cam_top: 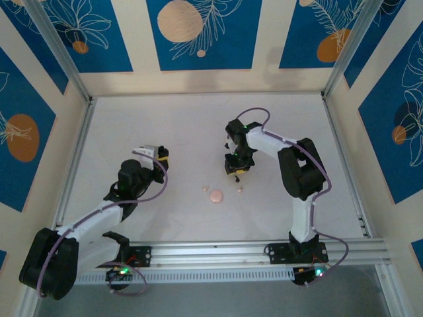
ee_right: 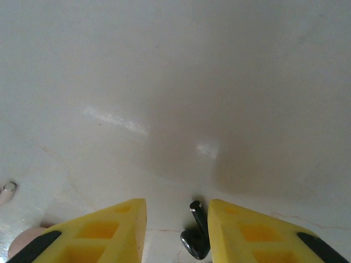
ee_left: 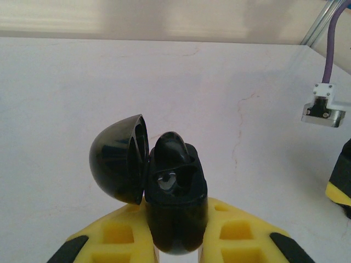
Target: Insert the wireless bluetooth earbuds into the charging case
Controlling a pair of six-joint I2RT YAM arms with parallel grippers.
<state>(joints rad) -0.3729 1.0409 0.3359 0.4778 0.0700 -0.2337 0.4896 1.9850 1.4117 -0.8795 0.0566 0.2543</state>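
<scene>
Cut off: the black earbud [ee_right: 196, 238] runs off the bottom edge of the right wrist view, stem pointing up; the pink case [ee_right: 22, 245] is clipped by the lower left corner.
Hard to make out: from above, a pale pink speck [cam_top: 205, 188] and a second speck [cam_top: 239, 189] lie either side of the pink case, too small to tell as buds.
Right gripper [ee_right: 176, 211]: fingers spread, low over the white table [cam_top: 165, 125]; the black earbud sits between them, tight beside the finger on the picture's right, with a clear gap to the other. I cannot tell if it touches.
Left gripper [ee_left: 176, 224]: fingers pinching the black charging case [ee_left: 175, 211] by its lower body, upright, well left of the pink case.
Case: lid [ee_left: 118, 161] swung open to the left; 1 rounded black shape [ee_left: 173, 149] stands in it, likely a bud, with a grey-bottomed well just in front.
</scene>
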